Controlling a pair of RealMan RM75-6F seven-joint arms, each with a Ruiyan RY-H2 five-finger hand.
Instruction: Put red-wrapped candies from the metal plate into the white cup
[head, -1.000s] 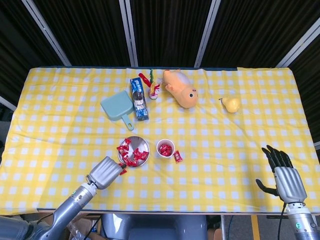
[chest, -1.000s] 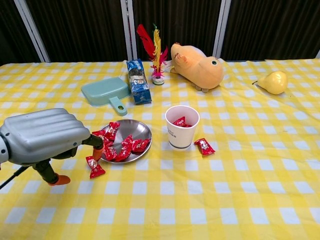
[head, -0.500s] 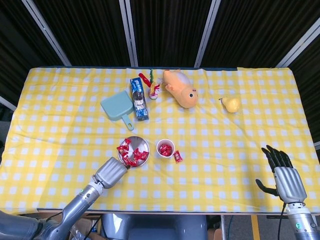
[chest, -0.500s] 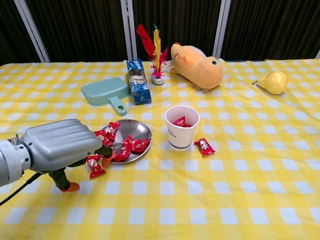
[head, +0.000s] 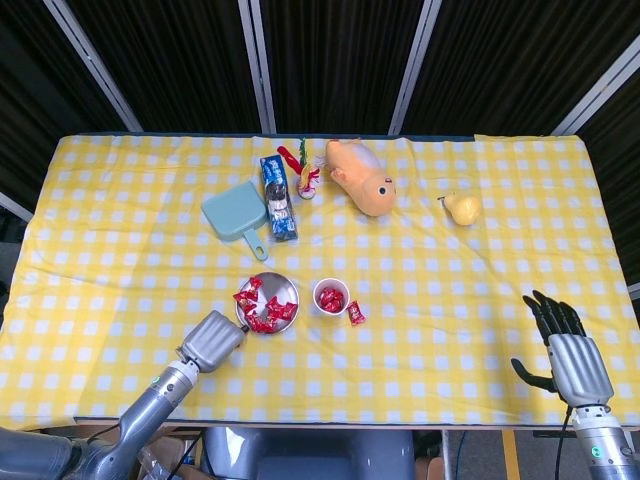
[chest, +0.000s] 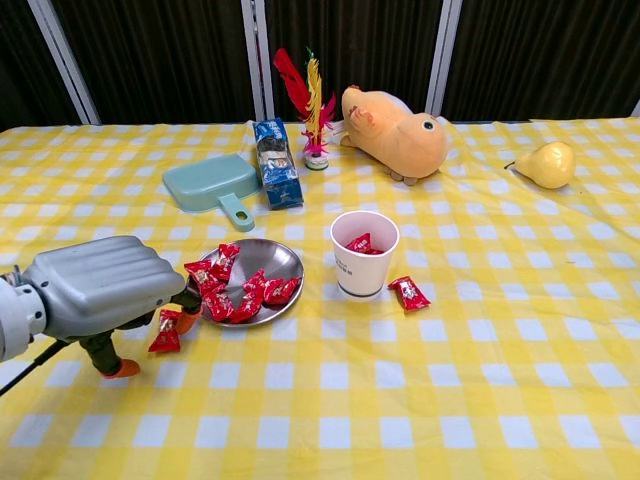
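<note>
The metal plate lies at the table's middle with several red-wrapped candies along its near and left side. Right of it stands the white cup with red candies inside, also visible as the cup in the head view. One loose candy lies right of the cup. My left hand sits left of and nearer than the plate, fingers curled, with a red candy tilted at its fingertips. Its thumb stands apart from that candy. My right hand hangs above the table's near right area, fingers spread, empty.
A teal scoop, a blue packet and a feathered shuttlecock stand behind the plate. An orange plush toy lies behind the cup, and a yellow pear sits at the far right.
My left hand reached toward the plate's near edge, then drew back left. The loose candy beside the plate moved left with it and tilted up. The right hand stayed still.
</note>
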